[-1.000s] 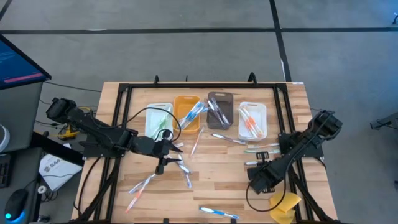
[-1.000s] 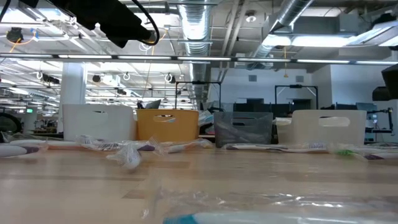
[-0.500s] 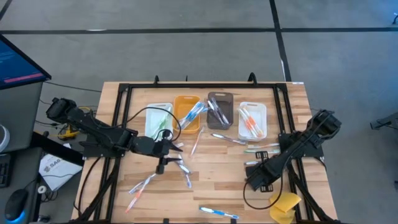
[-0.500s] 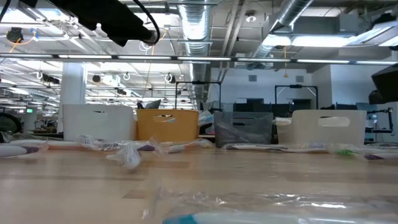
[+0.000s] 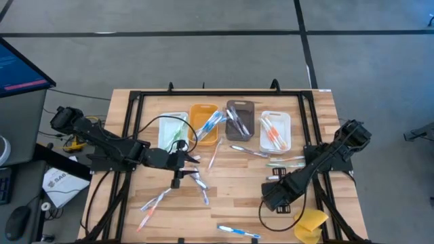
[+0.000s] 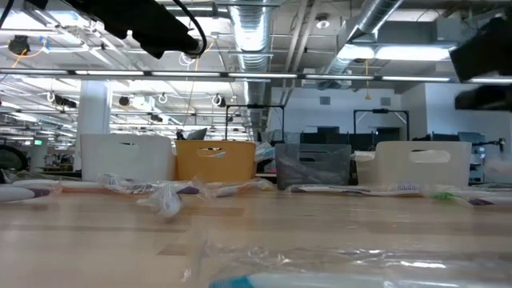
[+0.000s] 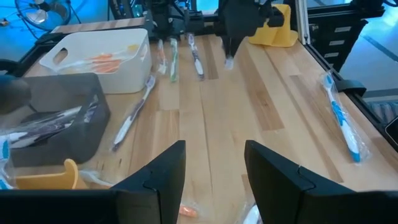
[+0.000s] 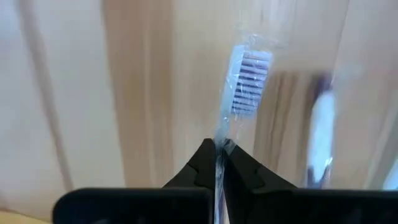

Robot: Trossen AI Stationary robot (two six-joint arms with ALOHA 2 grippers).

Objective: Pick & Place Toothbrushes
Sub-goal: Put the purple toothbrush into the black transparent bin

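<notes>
My right gripper hangs over the table's right half, shut on a toothbrush in a clear wrapper. The left wrist view shows that gripper farther off. My left gripper hovers open over the table's middle left with nothing between its fingers. Loose wrapped toothbrushes lie flat on the wood. More toothbrushes lie in the four bins at the far side. My right gripper pinches the toothbrush between its two fingertips, on the thin stem just behind the bristle head, wrapper and all. The fingers point down from above. The head end sticks out beyond the fingertips; the handle is hidden behind the fingers.
Four bins stand in a row at the far side: white, orange, grey, white. A yellow sponge-like lump lies at the near right corner. Black frame rails run along the table's sides.
My right gripper has moved toward the table's left edge and risen a little, away from the toothbrushes lying by the right-hand white bin.
</notes>
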